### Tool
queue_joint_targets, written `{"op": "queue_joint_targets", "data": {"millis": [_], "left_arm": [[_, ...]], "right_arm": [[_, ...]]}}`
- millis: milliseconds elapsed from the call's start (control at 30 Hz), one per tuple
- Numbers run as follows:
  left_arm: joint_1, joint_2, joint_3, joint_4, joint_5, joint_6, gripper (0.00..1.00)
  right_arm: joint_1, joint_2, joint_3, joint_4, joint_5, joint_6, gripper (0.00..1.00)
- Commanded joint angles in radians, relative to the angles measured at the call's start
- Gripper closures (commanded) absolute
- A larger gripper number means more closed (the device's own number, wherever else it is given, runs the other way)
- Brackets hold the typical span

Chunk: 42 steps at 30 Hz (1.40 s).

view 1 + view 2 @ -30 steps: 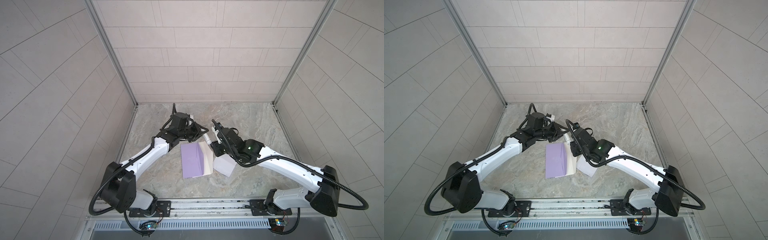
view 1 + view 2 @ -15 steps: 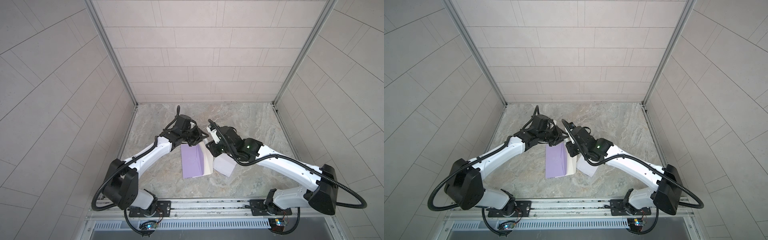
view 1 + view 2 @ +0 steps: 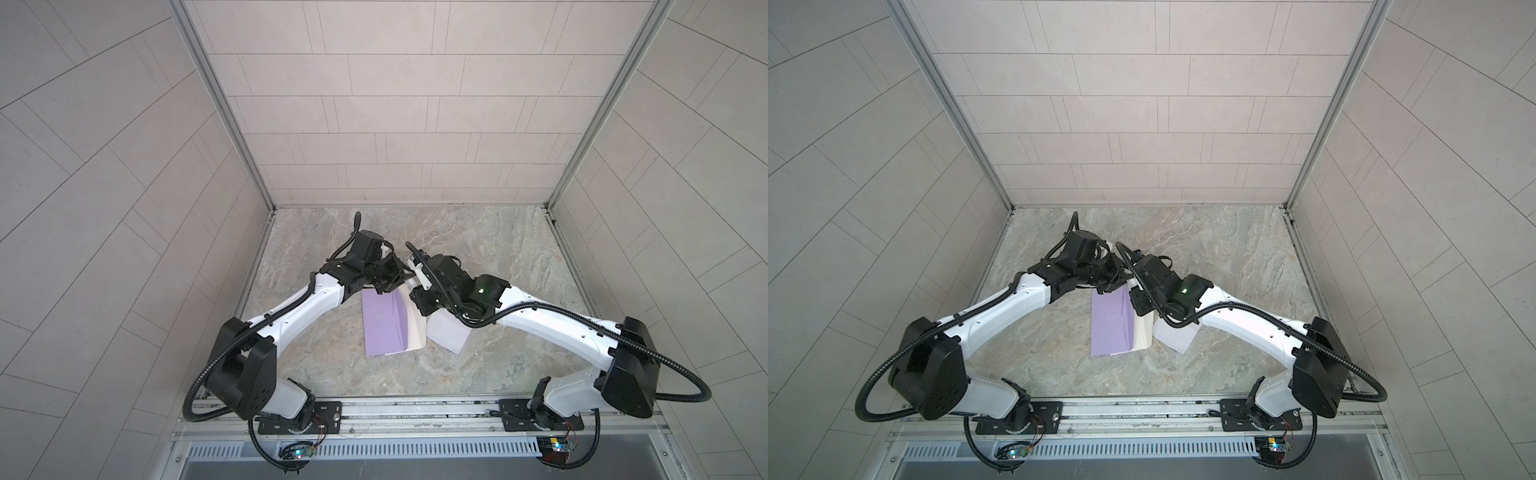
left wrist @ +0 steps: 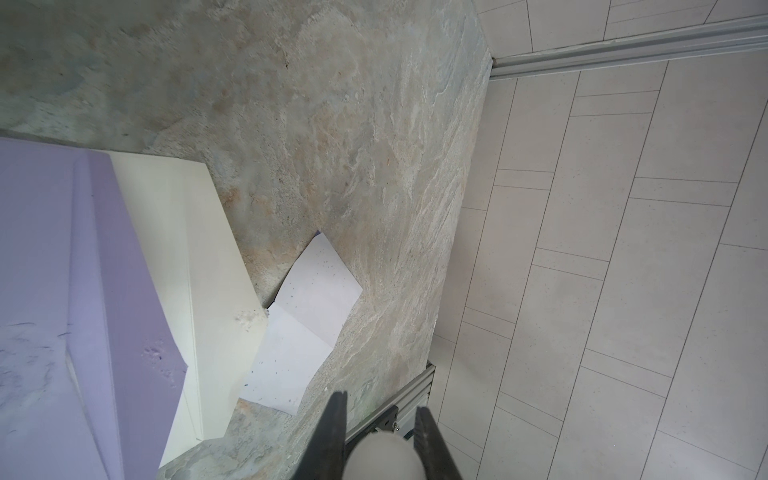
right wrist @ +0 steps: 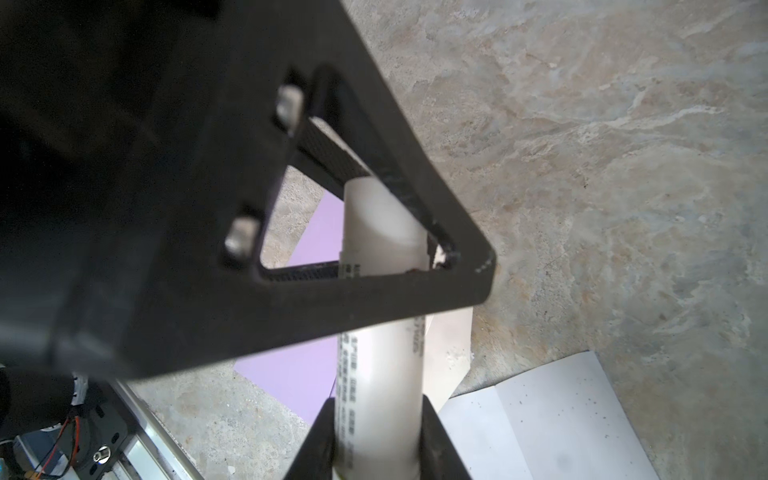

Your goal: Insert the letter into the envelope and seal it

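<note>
The purple envelope [image 3: 382,324] [image 3: 1111,324] lies on the marble floor with its cream flap [image 4: 187,249] folded open. The letter [image 3: 446,336] [image 4: 307,316], a creased white sheet, lies flat just outside that flap, partly under my right arm. Above the envelope's far end both grippers meet on one white glue stick [image 5: 380,365]. My right gripper [image 5: 379,401] is shut on its printed body. My left gripper [image 4: 380,403] is shut on its rounded end [image 4: 384,457], and the left gripper's black fingers [image 5: 374,299] cross the right wrist view.
Tiled walls close the cell on three sides, with metal corner posts [image 3: 232,124]. An aluminium rail [image 3: 415,409] carrying both arm bases runs along the front edge. Bare marble floor [image 3: 498,249] stretches behind and to the right of the arms.
My right gripper's jaws have closed in on the glue stick's body. The two wrists have drawn slightly closer over the envelope's far end. Envelope and letter have not moved.
</note>
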Motion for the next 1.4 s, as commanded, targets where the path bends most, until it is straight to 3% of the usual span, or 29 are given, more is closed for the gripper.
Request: {"op": "queue_joint_targets", "data": {"millis": [0, 100, 167, 333, 400, 500, 700, 867, 967, 1033, 1067, 1233, 1367], "left_arm": [[-0.003, -0.012, 0.017, -0.010, -0.012, 0.019, 1.00], [-0.003, -0.015, 0.012, -0.018, -0.022, 0.022, 1.00], [0.000, -0.017, 0.009, -0.019, -0.026, 0.031, 1.00], [0.011, -0.033, 0.004, 0.025, -0.002, 0.099, 1.00], [0.020, -0.053, -0.026, 0.134, 0.053, 0.116, 1.00], [0.035, -0.090, -0.102, 0.382, 0.146, 0.089, 1.00], [0.059, -0.154, -0.252, 0.784, 0.299, 0.042, 1.00], [0.060, -0.185, -0.309, 0.937, 0.415, 0.013, 1.00], [0.060, -0.190, -0.297, 0.857, 0.381, 0.037, 1.00], [0.061, -0.189, -0.262, 0.715, 0.306, 0.076, 1.00], [0.060, -0.185, -0.234, 0.639, 0.270, 0.094, 1.00], [0.056, -0.119, -0.069, 0.261, 0.120, 0.123, 1.00], [0.051, -0.057, 0.015, 0.127, 0.131, 0.091, 1.00]], "right_arm": [[0.005, -0.030, -0.010, -0.015, 0.006, 0.002, 0.82], [-0.001, -0.041, -0.019, -0.011, -0.009, 0.009, 0.97], [-0.023, -0.060, -0.040, 0.012, -0.063, 0.027, 1.00], [-0.195, -0.137, -0.192, 0.252, -0.468, 0.205, 1.00], [-0.261, -0.156, -0.257, 0.385, -0.601, 0.301, 1.00], [-0.332, -0.184, -0.321, 0.517, -0.711, 0.407, 1.00], [-0.372, -0.222, -0.356, 0.603, -0.784, 0.464, 1.00], [-0.373, -0.238, -0.355, 0.597, -0.778, 0.451, 1.00], [-0.349, -0.246, -0.282, 0.388, -0.660, 0.321, 0.98], [-0.294, -0.247, -0.191, 0.192, -0.518, 0.186, 0.70], [-0.267, -0.246, -0.157, 0.136, -0.462, 0.148, 0.65], [-0.148, -0.239, -0.056, -0.004, -0.191, 0.052, 0.56], [-0.127, -0.227, -0.049, 0.002, -0.155, 0.031, 0.56]]}}
